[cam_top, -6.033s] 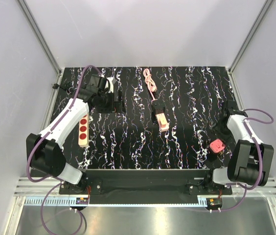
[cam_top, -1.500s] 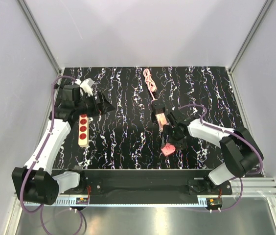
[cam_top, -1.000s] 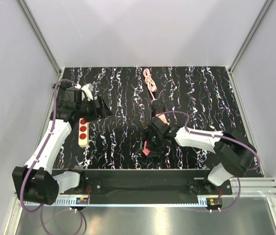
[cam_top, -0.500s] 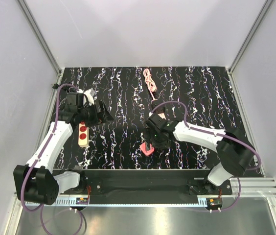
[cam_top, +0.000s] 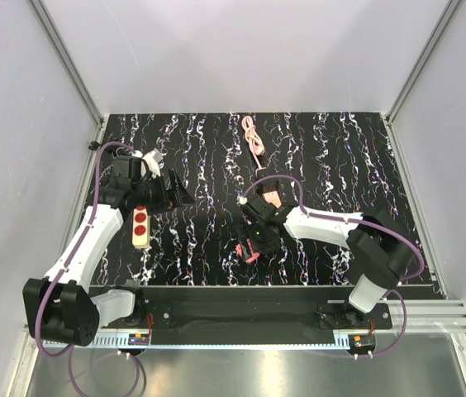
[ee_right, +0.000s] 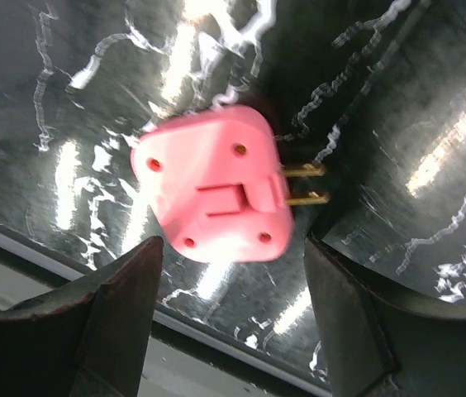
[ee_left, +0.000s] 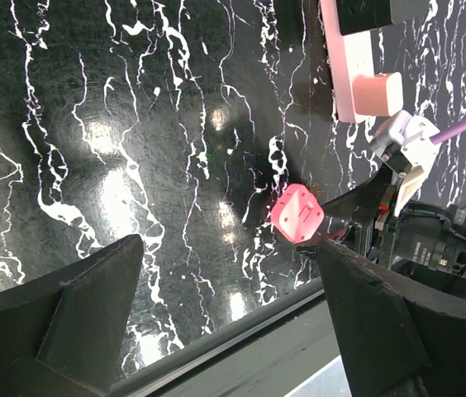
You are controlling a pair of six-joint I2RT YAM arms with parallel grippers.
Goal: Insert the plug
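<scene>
Plug (ee_right: 212, 194) lies flat on the table (cam_top: 340, 149), just near-left of the pink strip (ee_left: 344, 74) and not in a socket. The right claw (ee_right: 233, 243) is spread wide with the plug in the gap, nothing clamped; can't tell if it's touching. A black plug (ee_left: 365, 12) and a pale block (ee_left: 378, 93) sit on the pink strip. The left claw (ee_left: 229, 241) is released, hovering left of it. The beige strip (cam_top: 140, 227) is farther left, partly under that arm.

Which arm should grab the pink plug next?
The right one. Its hand is open just above the plug, with a finger on each side in the wrist view. The left hand, open too, is far off by the beige strip.
</scene>
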